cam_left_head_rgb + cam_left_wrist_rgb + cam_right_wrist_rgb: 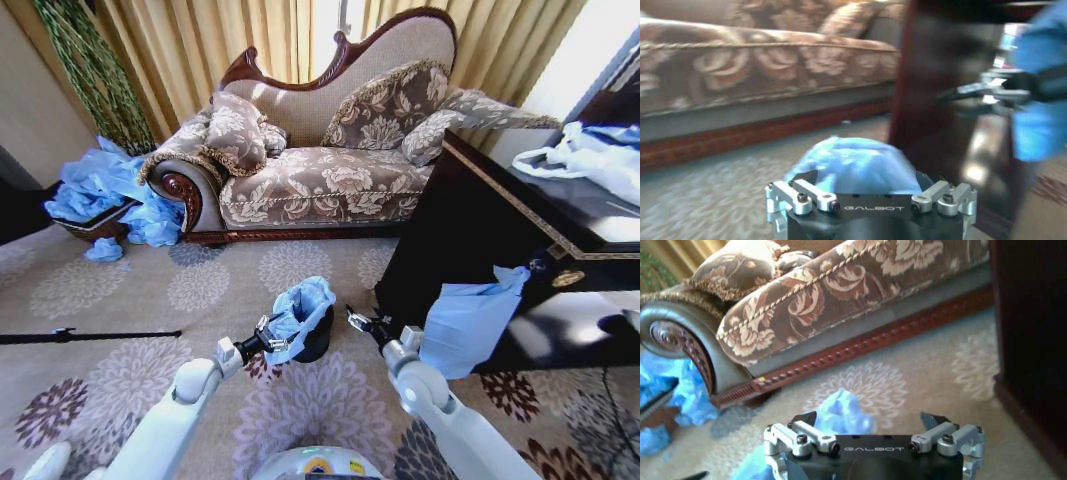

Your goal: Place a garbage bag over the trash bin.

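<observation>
Bagging partly done: thin light-blue wrinkly garbage bag (303,305) is sitting over the small black round trash bin (317,340) on the carpet, rim bunched, not pulled down. My left gripper (268,343) is open beside its edge; my right gripper (358,322) is hovering just beside, can't tell its spread. Dark wooden cabinet (470,230) is crowding the right side; open carpet lies toward the sofa.

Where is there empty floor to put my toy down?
Bare carpet lies between the floral sofa and the small black round bin. It is crowded at the bin: the light-blue plastic bag, left pincer and right pincer meet there.
</observation>
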You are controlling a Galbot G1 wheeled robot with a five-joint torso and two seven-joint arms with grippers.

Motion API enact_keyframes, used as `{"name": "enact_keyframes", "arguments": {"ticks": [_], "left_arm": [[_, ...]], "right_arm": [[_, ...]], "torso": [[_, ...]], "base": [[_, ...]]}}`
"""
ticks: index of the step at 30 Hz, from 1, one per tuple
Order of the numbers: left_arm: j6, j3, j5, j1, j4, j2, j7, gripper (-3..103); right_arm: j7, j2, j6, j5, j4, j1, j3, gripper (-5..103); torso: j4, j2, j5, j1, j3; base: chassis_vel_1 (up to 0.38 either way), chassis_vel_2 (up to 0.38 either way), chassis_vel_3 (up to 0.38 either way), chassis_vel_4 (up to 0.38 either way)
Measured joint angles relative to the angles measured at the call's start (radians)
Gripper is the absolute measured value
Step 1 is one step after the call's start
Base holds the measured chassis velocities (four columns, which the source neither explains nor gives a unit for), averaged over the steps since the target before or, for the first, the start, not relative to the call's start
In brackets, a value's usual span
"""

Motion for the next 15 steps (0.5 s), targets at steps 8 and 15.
{"name": "enact_keyframes", "arguments": {"ticks": [8, 15], "left_arm": [[0.072, -0.001, -0.094, -0.062, 0.081, -0.010, -0.126, 100], [0.076, -0.005, -0.109, -0.081, 0.127, -0.013, -0.134, 100]], "right_arm": [[0.118, 0.115, -0.010, 0.048, -0.067, 0.097, -0.118, 100], [0.127, 0.160, -0.012, 0.015, -0.131, 0.125, -0.162, 93]], "torso": [[0.0001, 0.000, -0.0002, 0.000, 0.000], [0.0001, 0.000, -0.0002, 0.000, 0.000]], "base": [[0.000, 0.000, 0.000, 0.000], [0.000, 0.000, 0.000, 0.000]]}}
